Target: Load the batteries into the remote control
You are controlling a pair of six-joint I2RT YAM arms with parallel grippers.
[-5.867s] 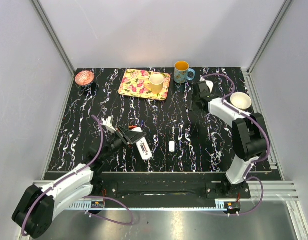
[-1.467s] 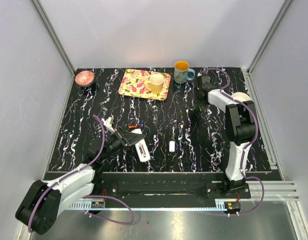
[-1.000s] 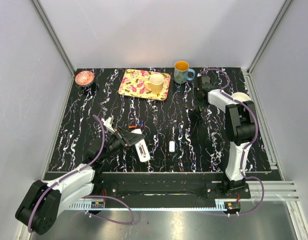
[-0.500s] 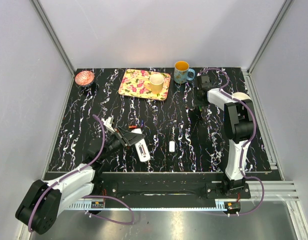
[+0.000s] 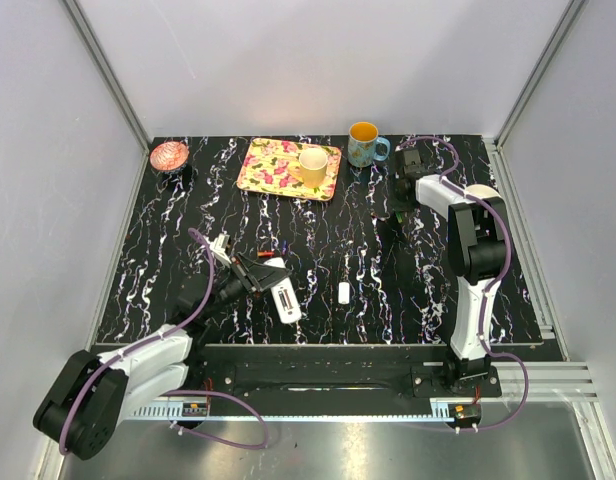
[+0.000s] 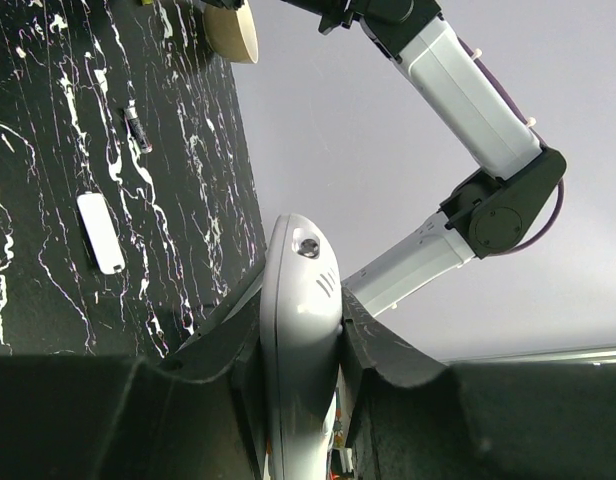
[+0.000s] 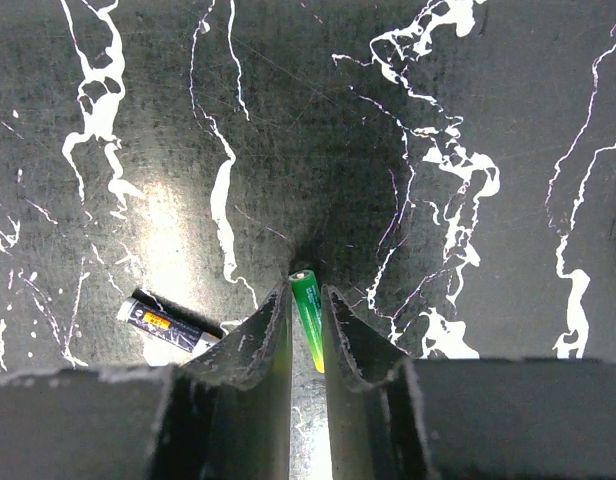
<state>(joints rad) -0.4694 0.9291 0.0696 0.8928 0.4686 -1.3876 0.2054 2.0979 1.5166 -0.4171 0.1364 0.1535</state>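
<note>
My left gripper (image 5: 271,284) is shut on the remote control (image 5: 286,301), a slim white bar held just above the table at the near left. In the left wrist view the remote control (image 6: 300,330) stands clamped between both jaws. At the far right, my right gripper (image 5: 394,214) points down at the table. In the right wrist view its jaws press on either side of a green battery (image 7: 307,301) that lies on the table. A dark battery (image 7: 168,325) with an orange label lies just left of the right gripper (image 7: 307,312).
A small white oblong piece (image 5: 343,292) lies right of the remote. At the back stand a floral tray (image 5: 273,165) with a yellow cup (image 5: 313,165), a blue mug (image 5: 364,144) and a copper bowl (image 5: 169,155). A white bowl (image 5: 480,193) sits behind the right arm.
The right gripper's jaws have narrowed onto the green battery. The right arm has shifted only slightly. The left arm's elbow has shifted slightly, and the remote control has stayed nearly still.
</note>
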